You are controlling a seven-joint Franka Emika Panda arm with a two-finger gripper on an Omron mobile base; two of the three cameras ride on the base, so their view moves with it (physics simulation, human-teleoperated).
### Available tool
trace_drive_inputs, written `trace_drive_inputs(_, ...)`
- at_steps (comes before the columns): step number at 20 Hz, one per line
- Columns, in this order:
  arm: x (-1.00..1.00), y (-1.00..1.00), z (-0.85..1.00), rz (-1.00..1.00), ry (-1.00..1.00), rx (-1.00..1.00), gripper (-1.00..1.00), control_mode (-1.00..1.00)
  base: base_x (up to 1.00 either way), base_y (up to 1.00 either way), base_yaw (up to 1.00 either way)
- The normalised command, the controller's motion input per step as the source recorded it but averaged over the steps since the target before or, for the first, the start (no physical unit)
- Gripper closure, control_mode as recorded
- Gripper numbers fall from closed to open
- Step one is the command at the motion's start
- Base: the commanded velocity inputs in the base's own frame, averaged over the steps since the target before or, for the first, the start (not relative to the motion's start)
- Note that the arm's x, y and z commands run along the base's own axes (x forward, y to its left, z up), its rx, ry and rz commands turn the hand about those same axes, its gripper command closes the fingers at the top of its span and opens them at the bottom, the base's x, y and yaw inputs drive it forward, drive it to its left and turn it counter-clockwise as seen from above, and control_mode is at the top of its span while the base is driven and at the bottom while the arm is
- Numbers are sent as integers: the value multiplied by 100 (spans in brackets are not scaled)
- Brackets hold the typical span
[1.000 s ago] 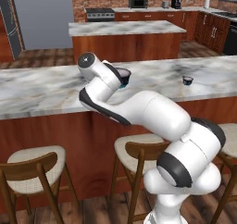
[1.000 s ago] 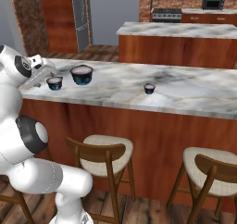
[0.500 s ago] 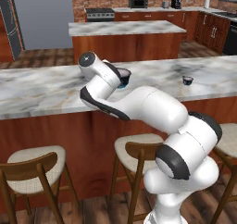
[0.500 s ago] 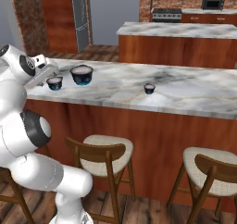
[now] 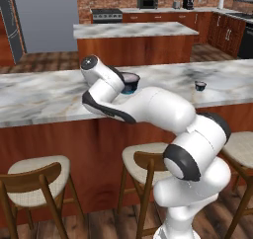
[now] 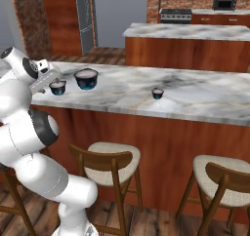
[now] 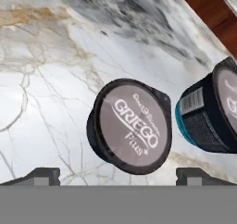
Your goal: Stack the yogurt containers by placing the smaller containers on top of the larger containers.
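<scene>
Hovering over the middle-sized tub (image 7: 130, 126), the tool (image 7: 118, 174) hangs with its fingers (image 7: 44, 174) spread wide, one to each side of the pale lid, nothing pinched. That tub (image 6: 57, 87) stands near the counter (image 6: 205, 101) left end, close to the front edge, with the widest tub (image 6: 86, 78) just beside it on the right, apart. The tiniest tub (image 6: 157, 93) sits well apart toward the counter's middle. Judging by this, the step in hand is the first pickup; the next move calls for a straight descent and a squeeze. Bare marble lies ahead, but the neighbour leaves little room on that side
</scene>
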Motion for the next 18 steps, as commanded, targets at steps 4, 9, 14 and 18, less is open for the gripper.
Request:
trace_drive_inputs(4, 1, 9, -7, 0, 7, 0, -100, -100, 0, 0, 0)
trace_drive_inputs(9, 14, 0, -5, 0, 1, 0, -100, -100, 0, 0, 0)
trace_drive_inputs(14, 17, 0, -10, 0, 0, 0, -100, -100, 0, 0, 0)
trace_drive_inputs(18, 14, 0, -16, 0, 0, 0, -100, -100, 0, 0, 0)
